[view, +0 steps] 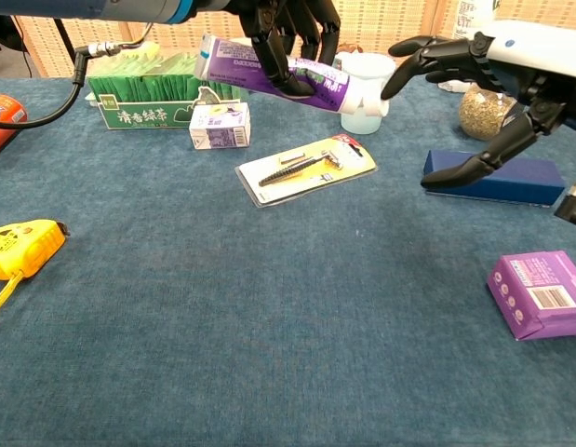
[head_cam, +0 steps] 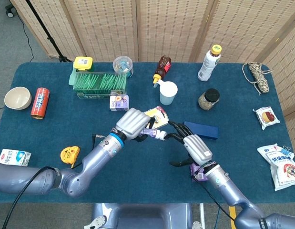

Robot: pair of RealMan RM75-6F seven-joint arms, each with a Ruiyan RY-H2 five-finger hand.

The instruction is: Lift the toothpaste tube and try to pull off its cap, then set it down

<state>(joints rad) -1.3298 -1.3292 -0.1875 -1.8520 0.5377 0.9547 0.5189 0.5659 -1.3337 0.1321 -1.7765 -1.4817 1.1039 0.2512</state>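
Note:
My left hand (head_cam: 133,123) grips a purple toothpaste tube (view: 260,70) around its middle and holds it in the air above the table, nearly level. Its white cap (view: 367,96) points toward my right hand. The right hand (view: 488,51) hovers just right of the cap with its fingers spread; one fingertip (view: 390,89) is at the cap's end, and the thumb points down and away. Nothing is pinched in it. The head view shows the cap (head_cam: 160,135) between the two hands, with the right hand (head_cam: 195,148) close beside it.
Under the tube lies a carded razor pack (view: 306,168). A white cup (view: 369,70) stands behind the cap. A blue box (view: 515,179) and a purple box (view: 539,293) lie at the right, and a small carton (view: 220,126), green tea box (view: 139,98) and yellow tape measure (view: 22,247) at the left.

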